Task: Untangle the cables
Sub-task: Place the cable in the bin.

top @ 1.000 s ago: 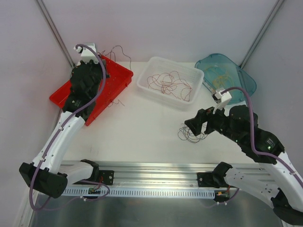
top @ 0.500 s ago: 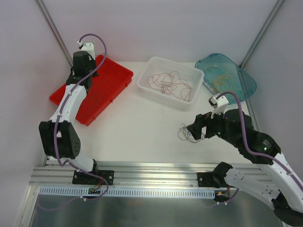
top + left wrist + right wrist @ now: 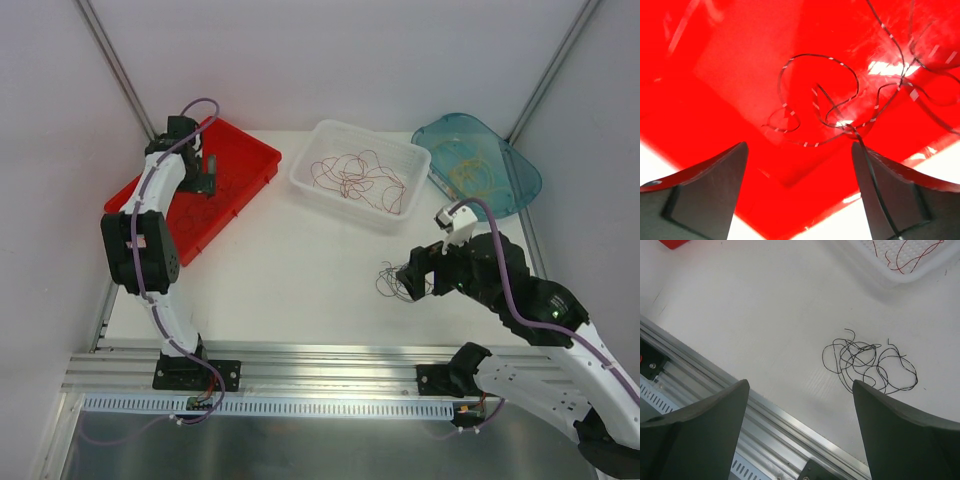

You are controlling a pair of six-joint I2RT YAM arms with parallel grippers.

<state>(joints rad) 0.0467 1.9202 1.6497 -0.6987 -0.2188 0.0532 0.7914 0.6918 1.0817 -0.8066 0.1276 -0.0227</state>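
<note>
White desk (image 3: 300, 260): my left claw (image 3: 799, 146) gapes empty over dark cables (image 3: 840, 110) in the far-left corner's red tray (image 3: 715, 75); my right claw (image 3: 800, 383), equally wide and empty, hangs above a dark tangle (image 3: 865, 362) toward the right edge.

I'm working in a robotics lab cell: plain white walls (image 3: 350, 60), a white tabletop (image 3: 300, 270), and an aluminium rail (image 3: 330, 362) carrying the left arm (image 3: 140, 250) and right arm (image 3: 530, 305).
</note>
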